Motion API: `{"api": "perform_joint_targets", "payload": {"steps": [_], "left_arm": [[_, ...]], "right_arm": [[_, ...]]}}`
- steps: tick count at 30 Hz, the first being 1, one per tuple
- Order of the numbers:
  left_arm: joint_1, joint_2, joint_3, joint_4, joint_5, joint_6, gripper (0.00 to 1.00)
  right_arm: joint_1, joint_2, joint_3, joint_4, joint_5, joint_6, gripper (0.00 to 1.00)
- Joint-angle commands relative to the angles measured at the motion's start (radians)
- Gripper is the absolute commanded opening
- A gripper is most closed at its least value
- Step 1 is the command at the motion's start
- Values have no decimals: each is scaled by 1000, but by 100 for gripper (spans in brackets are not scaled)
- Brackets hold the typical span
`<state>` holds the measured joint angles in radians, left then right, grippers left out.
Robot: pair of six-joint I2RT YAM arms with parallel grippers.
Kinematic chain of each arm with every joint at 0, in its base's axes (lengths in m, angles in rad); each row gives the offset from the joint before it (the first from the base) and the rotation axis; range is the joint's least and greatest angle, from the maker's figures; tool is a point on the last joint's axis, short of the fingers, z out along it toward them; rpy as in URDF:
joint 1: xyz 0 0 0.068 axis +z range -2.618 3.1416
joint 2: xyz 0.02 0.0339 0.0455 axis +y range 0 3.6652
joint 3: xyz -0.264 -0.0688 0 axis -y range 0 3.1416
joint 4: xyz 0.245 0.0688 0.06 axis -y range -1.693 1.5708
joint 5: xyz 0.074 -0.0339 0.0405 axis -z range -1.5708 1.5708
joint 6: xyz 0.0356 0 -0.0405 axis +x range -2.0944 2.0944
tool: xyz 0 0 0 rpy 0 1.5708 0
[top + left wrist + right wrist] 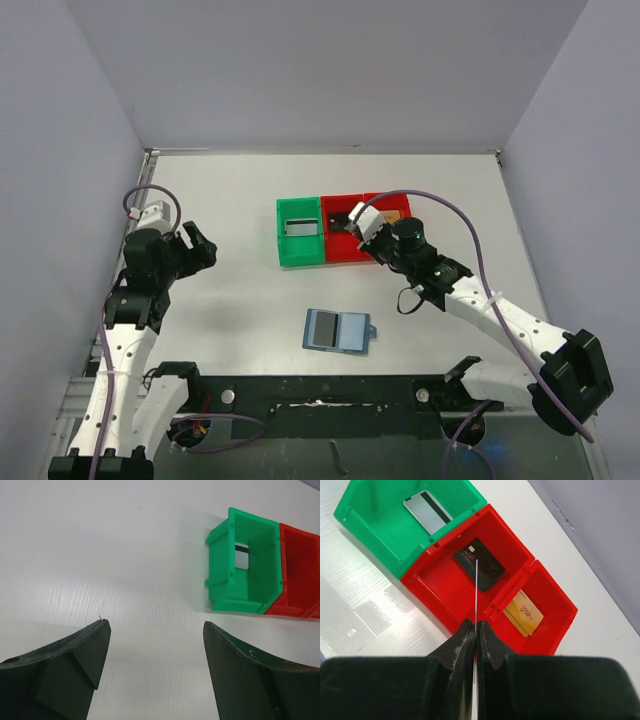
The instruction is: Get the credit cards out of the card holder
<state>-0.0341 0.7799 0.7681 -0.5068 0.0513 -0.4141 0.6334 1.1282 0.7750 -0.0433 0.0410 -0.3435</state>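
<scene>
The light-blue card holder [350,332] lies open on the table, a dark grey credit card [321,328] on its left panel. My right gripper [476,624] is shut on a thin credit card [476,587], seen edge-on, above the middle red bin [440,587]. In the top view that gripper [360,222] hovers over the bins. Other credit cards lie in the bins: a silver striped one [427,511], a black one [485,569] and a gold one [522,612]. My left gripper [156,625] is open and empty over bare table, far left [200,245].
A green bin [300,250] and two red bins [343,252] [395,205] stand side by side at mid-table. The green bin [220,565] shows at the upper right of the left wrist view. Grey walls close in the table on three sides.
</scene>
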Motion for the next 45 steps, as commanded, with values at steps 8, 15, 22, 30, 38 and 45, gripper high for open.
{"api": "perform_joint_targets", "payload": {"steps": [8, 15, 22, 30, 38, 45], "left_arm": [[5, -111, -83, 113, -67, -42, 75], [5, -101, -144, 194, -64, -13, 75], [5, -73, -147, 194, -26, -9, 75], [5, -62, -158, 219, 32, 18, 75], [7, -49, -156, 229, 26, 30, 75], [13, -44, -155, 233, 47, 37, 75]], "right_arm": [[-64, 216, 162, 35, -86, -122, 0], [-70, 326, 221, 96, -127, -138, 0], [-80, 468, 297, 119, -71, -183, 0], [-83, 555, 335, 186, -45, -256, 0], [-87, 616, 349, 254, -34, -266, 0], [-87, 678, 362, 266, -36, -315, 0]]}}
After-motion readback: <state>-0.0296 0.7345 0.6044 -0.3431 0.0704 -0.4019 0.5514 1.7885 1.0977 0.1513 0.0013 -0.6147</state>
